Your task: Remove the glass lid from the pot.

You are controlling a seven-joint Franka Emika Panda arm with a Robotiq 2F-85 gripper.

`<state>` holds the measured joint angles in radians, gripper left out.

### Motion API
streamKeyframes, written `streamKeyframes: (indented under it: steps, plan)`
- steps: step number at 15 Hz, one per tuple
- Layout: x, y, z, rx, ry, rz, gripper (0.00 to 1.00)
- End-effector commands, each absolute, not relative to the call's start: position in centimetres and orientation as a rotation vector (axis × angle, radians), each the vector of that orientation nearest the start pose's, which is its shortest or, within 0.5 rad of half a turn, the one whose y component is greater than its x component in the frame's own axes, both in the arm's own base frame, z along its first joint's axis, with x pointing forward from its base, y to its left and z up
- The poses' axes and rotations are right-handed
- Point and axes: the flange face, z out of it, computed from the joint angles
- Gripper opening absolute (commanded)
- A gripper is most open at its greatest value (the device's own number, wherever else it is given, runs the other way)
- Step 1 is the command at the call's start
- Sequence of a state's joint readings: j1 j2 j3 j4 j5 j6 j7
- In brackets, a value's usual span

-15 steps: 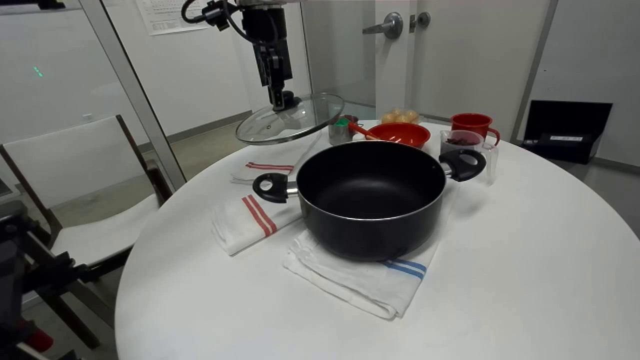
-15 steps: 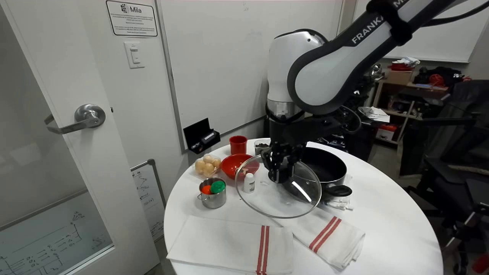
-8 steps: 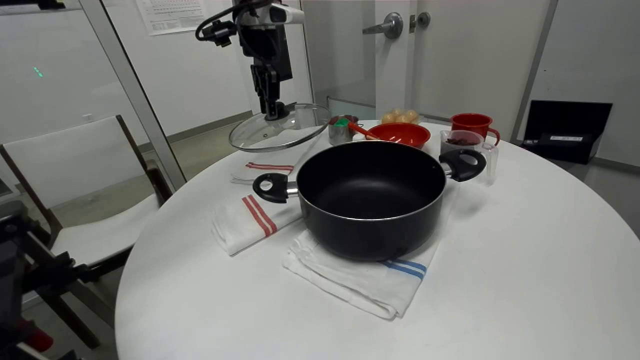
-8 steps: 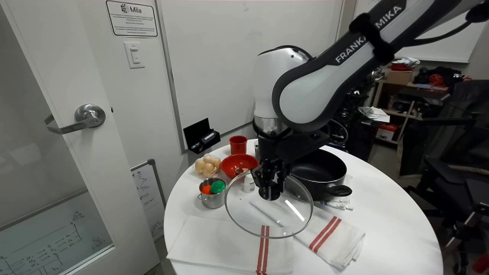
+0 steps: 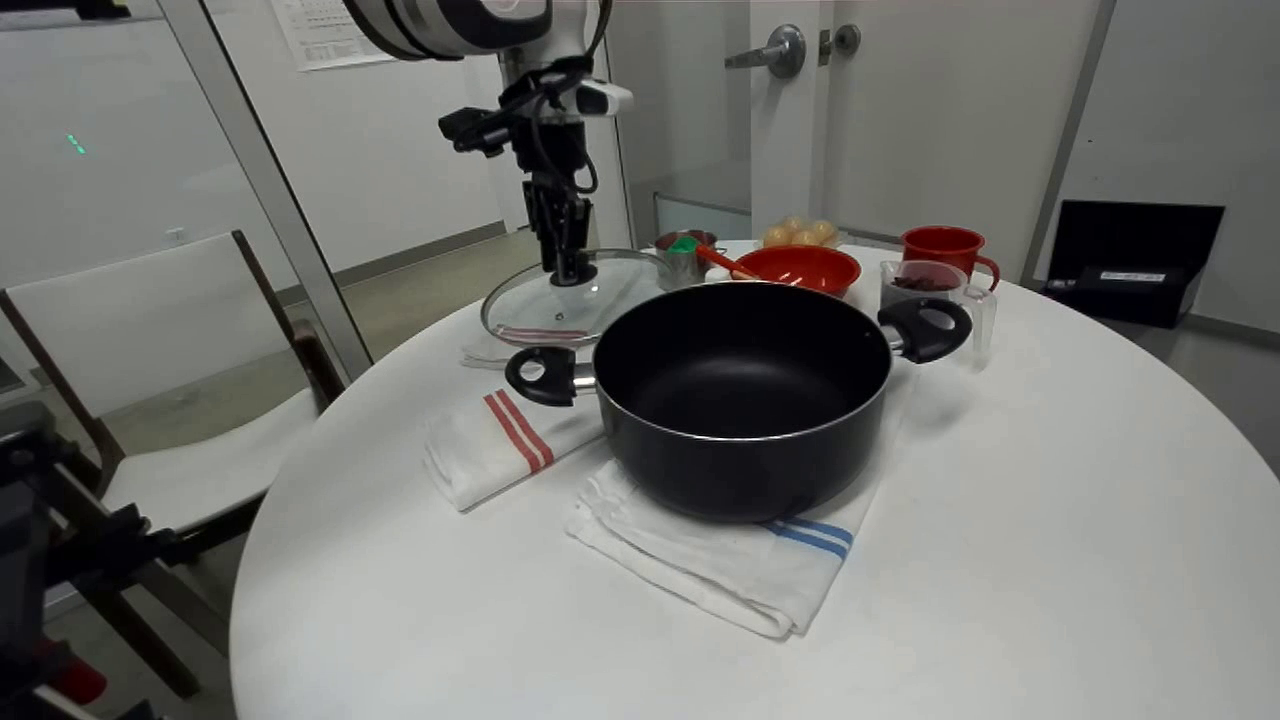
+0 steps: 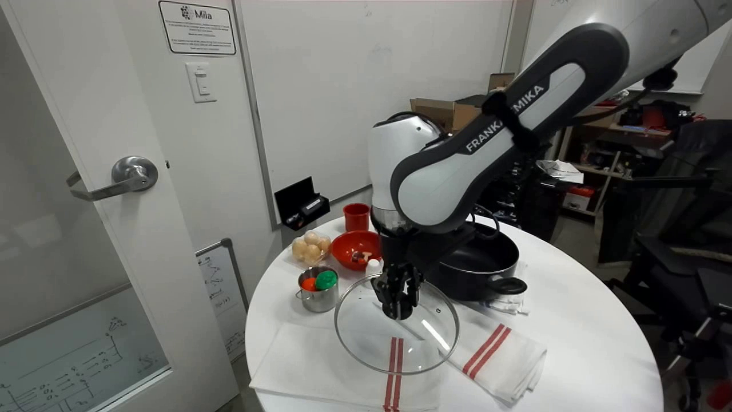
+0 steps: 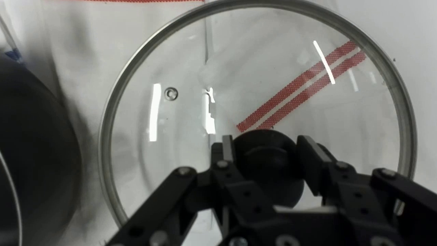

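Gripper (image 7: 266,145) has the lid (image 7: 254,99) by its black knob (image 7: 268,153): fingers (image 7: 312,164) clamped on it, one each side, per the wrist view. Lid = clear glass w/ metal rim & a small vent ring (image 7: 171,93); it's off the pot (image 5: 745,470) & just beside it, over parts of two red-striped towels (image 6: 497,357). Stripes show thru the glass. Can't tell if the rim touches the towels or sits a bit above; can't tell if it's dead level either.

Pot's black, upright, w/ 2 short black handles (image 5: 930,332), on a folded blue-striped towel (image 5: 740,575); its inside base shows in an exterior view. In the wrist view a strip of cloth shows b/w pot & lid. Arm (image 6: 452,183) slants in from top right in an exterior view, gripper pointing down.

Other stuff on the round white table (image 5: 1010,540): red bowl (image 6: 345,250) w/ bits (image 6: 361,257) inside, red mug (image 5: 935,255), clear jug (image 5: 945,273) w/ dark bits (image 5: 922,284), metal cup (image 6: 321,302) w/ orange & green things (image 6: 326,280) in it, pale balls (image 6: 311,250), white bottle (image 6: 373,267) just past the lid's rim, partly hidden. Bowl, mug & balls are grouped close, seen in both exterior views. Off the table: white chair (image 5: 160,330) in an exterior view, open black box (image 6: 300,209) in both exterior views.
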<state>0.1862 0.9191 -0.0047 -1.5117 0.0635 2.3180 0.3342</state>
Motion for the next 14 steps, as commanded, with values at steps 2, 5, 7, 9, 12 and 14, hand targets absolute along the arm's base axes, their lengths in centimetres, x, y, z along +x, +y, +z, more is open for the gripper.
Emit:
streamKeyframes:
  steps: [2, 5, 7, 9, 12, 14]
  plan:
    - [69.5, 11.9, 8.4, -3.098, 0.253, 0.234, 0.23]
    - [69.4, 12.1, 7.0, -3.103, 0.23, 0.263, 0.23]
    - [69.4, 12.3, 6.3, -3.106, 0.214, 0.27, 0.23]
    - [69.3, 12.5, 5.8, -3.104, 0.204, 0.276, 0.23]
    - [69.3, 12.5, 5.9, -3.104, 0.2, 0.272, 0.82]
    - [69.4, 12.5, 6.5, -3.1, 0.192, 0.251, 0.94]
